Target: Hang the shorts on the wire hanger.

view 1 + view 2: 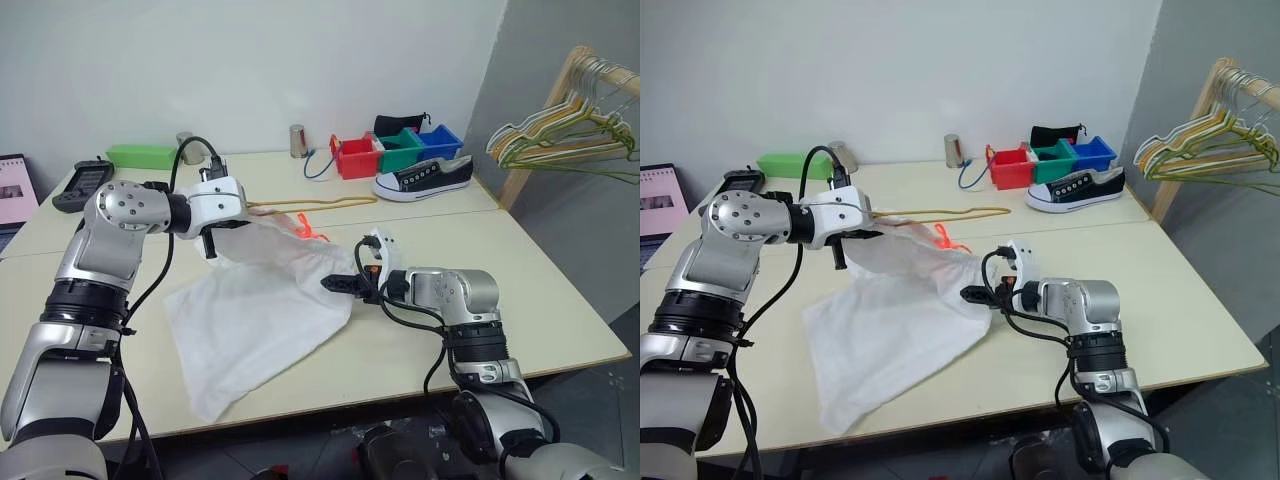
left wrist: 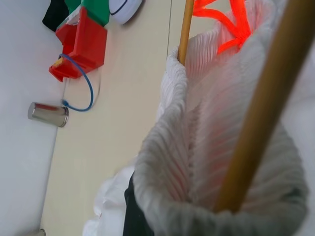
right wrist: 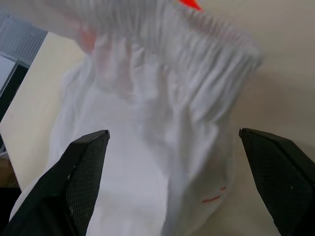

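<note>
The shorts (image 1: 255, 310) lie spread on the table (image 1: 560, 300), waistband lifted toward the sneaker (image 1: 422, 178) end. The left gripper (image 1: 210, 240) is clamped on that raised waistband together with the hanger (image 1: 310, 205), whose wire already passes inside the gathered band, its far end pointing at the sneaker. The right gripper (image 1: 345, 283) hovers with jaws wide just at the waistband's near corner. The threading step seems under way; next, the right gripper likely must pinch the band and draw it along the wire.
</note>
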### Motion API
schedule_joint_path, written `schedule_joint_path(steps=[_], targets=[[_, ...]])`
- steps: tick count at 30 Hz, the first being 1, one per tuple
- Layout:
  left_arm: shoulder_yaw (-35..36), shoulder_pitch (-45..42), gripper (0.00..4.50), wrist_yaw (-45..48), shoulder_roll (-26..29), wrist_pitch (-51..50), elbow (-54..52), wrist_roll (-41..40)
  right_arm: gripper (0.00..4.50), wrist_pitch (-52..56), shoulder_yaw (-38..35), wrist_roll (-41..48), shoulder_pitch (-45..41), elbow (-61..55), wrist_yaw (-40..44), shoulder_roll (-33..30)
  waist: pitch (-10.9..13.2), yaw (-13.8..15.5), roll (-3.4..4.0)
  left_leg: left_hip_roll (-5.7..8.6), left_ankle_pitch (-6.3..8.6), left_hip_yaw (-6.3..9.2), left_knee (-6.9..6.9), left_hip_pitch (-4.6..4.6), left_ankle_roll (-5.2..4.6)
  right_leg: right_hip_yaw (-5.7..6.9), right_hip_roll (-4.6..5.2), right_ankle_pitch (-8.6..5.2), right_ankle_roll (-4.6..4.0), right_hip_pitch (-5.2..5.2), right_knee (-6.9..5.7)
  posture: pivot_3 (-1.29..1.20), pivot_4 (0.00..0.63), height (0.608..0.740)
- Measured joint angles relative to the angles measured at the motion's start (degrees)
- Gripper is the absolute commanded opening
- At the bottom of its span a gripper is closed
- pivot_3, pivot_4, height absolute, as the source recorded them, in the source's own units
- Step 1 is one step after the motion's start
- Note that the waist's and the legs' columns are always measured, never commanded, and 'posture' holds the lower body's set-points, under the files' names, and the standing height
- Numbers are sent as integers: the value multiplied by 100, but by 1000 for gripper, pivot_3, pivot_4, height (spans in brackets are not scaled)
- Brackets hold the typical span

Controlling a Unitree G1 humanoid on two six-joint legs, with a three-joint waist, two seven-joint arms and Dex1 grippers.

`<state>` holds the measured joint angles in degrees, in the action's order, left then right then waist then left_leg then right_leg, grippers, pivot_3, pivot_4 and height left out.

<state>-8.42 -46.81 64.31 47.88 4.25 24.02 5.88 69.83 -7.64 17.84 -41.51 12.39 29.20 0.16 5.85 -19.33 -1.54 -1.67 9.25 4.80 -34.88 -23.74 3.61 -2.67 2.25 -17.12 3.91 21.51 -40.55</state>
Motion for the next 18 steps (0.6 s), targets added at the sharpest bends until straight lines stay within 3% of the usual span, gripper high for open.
schedule_joint_path(steps=[4,18], targets=[[-8,2,0,-8,0,42,57,9,3957,-75,-258,155,-128,157,-179,-47,0,5,0,0,0,0,0,-3,0,0,0,0,0,0,4,-249,13,740],[-9,3,0,-67,0,130,59,67,587,-88,-215,554,-119,132,-298,-107,0,16,0,0,0,0,1,-5,0,0,0,0,0,0,7,-244,16,740]])
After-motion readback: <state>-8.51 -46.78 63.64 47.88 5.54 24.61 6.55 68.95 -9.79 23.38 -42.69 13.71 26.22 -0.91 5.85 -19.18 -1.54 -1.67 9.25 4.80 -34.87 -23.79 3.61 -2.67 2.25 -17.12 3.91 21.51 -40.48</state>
